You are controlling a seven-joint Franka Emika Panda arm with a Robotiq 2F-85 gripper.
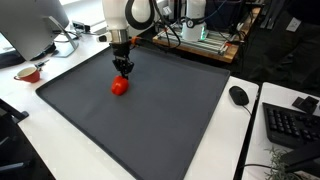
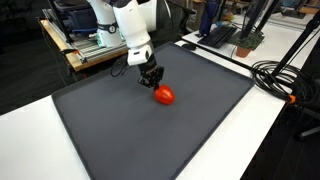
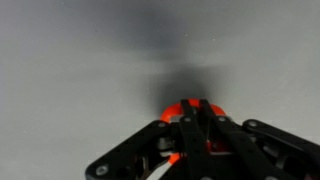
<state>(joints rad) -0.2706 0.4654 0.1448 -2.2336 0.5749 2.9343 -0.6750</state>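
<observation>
A: Hand point(image 1: 122, 70), state?

B: It hangs tips-down from the white arm point(image 1: 125, 15) over the dark mat point(image 1: 150, 125). In the wrist view the fingers point(image 3: 188, 128) stand close together down the middle with a narrow gap showing, and the side links are splayed out to either side. Something seems to be caught between them.

A: And the red round thing point(image 1: 120, 86)?

B: It lies on the mat, just below and beside the fingertips in both exterior views. That puts it in the part of the mat nearest the arm's base, away from the mat's edges. In the wrist view, which is blurred, it shows only as a red-orange arc right behind the nearly closed tips.

A: Are the tips touching it?

B: Cannot tell. None of the views shows plainly whether tips and red thing are in contact.

A: Surroundings?

B: The mat lies on a white bench point(image 1: 55, 135). Off the mat on one side are a black mouse point(image 1: 238, 95) and a black keyboard point(image 1: 290, 122), both well apart from the hand. Near the opposite corner of the mat is a small red cup point(image 1: 28, 72). In an exterior view a bundle of black cables point(image 2: 285, 75) runs over the bench beyond the mat's edge.
</observation>
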